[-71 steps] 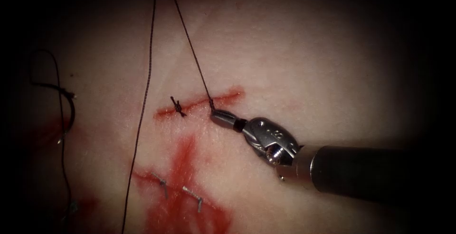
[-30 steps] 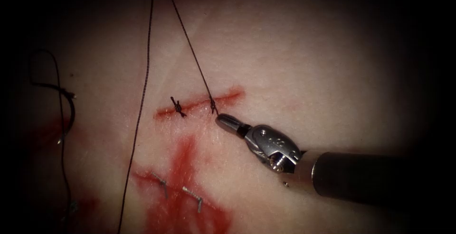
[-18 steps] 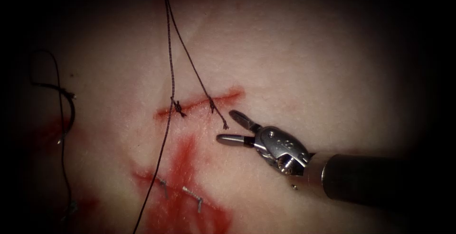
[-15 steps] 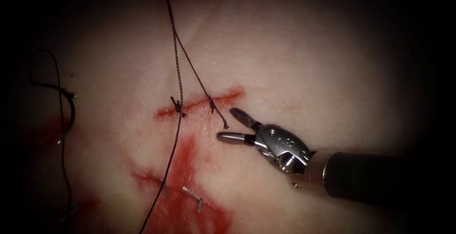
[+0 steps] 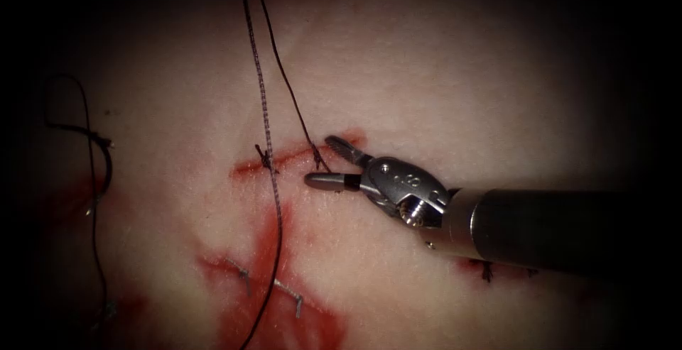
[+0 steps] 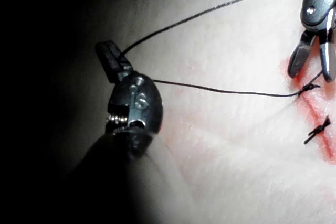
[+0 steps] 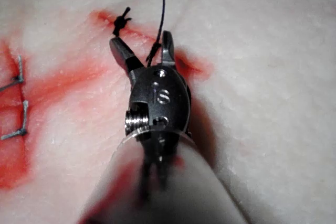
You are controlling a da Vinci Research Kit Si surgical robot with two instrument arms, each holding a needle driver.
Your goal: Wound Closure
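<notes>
right gripper (image 5: 328, 160) advanced, open astride thread (image 5: 312, 148)

The right tool (image 5: 328, 162) is no longer clamped at the right-hand knot (image 5: 317, 156) as it was 2.4 s ago: its jaws now gape, one each side of that knot on the cut (image 5: 298, 155), after sitting below it half a second ago. The long loose thread (image 5: 268, 158), once hanging well left of the left knot (image 5: 266, 157), now runs down right across it and over the red fluid (image 5: 273, 265).
</notes>
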